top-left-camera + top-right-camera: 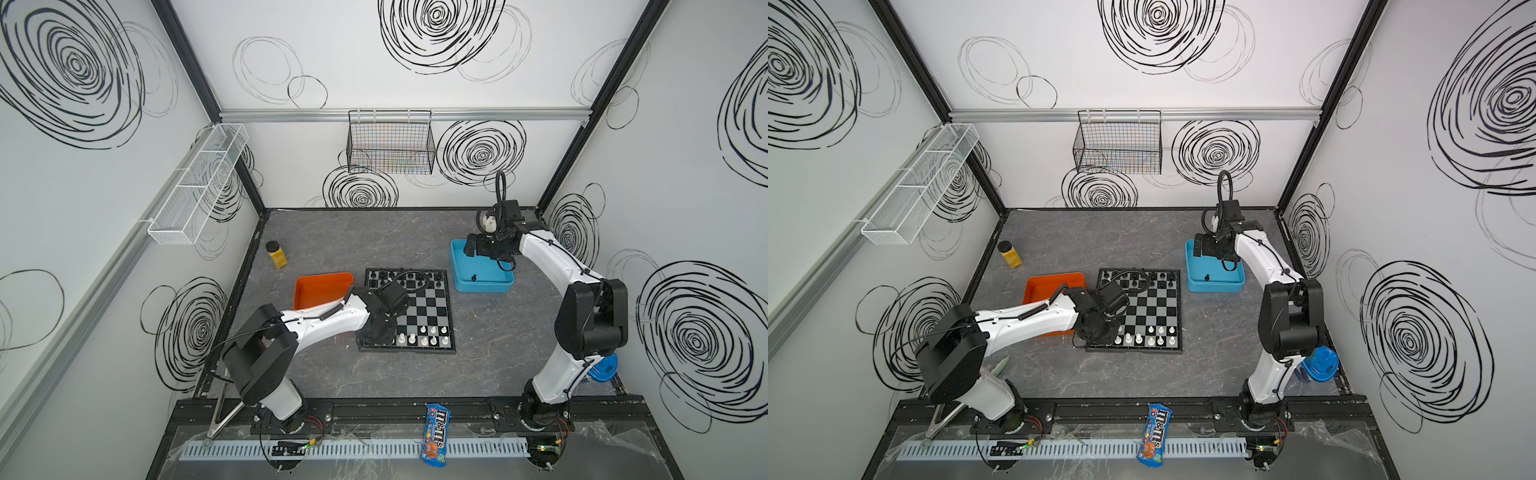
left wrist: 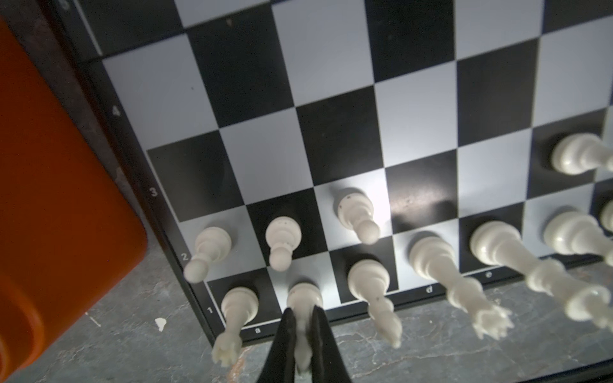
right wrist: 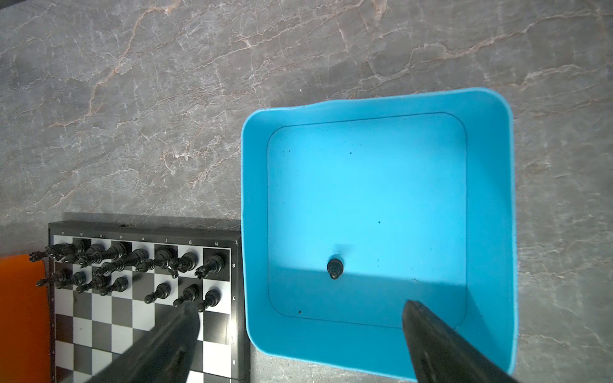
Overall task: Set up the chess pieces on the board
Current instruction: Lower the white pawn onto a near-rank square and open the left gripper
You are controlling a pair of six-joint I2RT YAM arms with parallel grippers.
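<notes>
In both top views the orange tray (image 1: 320,286) lies left of centre on the grey surface (image 1: 498,365), just beside the board (image 1: 432,307). The left end effector (image 2: 302,313) sits over the board's lower left corner. The left wrist view shows its two black fingers (image 2: 287,331) closed on a white piece (image 2: 303,296), whose base rests in the edge row on the square next to the corner marked a and 1. Other white pieces (image 1: 424,340) fill the two rows along the board's lower edge, with gaps. Black pieces (image 1: 437,276) stand along its upper edge. To the right of the board is the blue tray (image 1: 482,287), where one black pawn (image 3: 334,268) stands alone on the floor. The right end effector (image 3: 300,306) hangs over the tray's upper left part, jaws spread wide and holding nothing.
</notes>
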